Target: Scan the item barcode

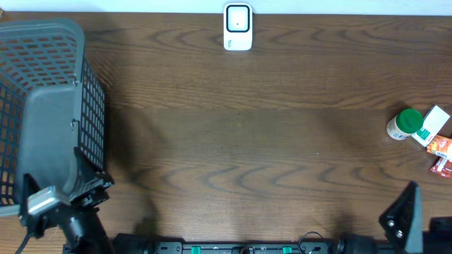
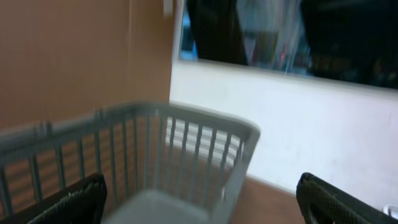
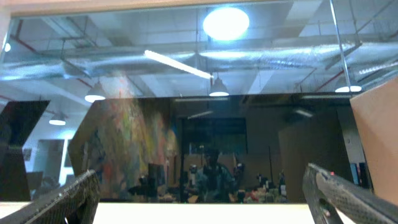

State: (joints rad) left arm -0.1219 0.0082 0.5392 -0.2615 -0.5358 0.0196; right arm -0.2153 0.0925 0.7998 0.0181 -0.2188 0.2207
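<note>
The white barcode scanner (image 1: pixel 238 27) stands at the far middle edge of the table. The items lie in a cluster at the right edge: a white bottle with a green cap (image 1: pixel 405 125), a white and green box (image 1: pixel 436 124) and small orange packets (image 1: pixel 442 149). My left gripper (image 2: pixel 202 200) is open and empty at the near left, hovering at the grey basket (image 2: pixel 180 155). My right gripper (image 3: pixel 202 194) is open and empty at the near right, pointing up at a dark window. It shows in the overhead view as a black wedge (image 1: pixel 402 215), near side of the items.
A large grey mesh basket (image 1: pixel 42 106) fills the left side of the table, standing flat with its open side up. The arm bases run along the near edge. Brown wood tabletop (image 1: pixel 240 141) stretches between basket, scanner and items.
</note>
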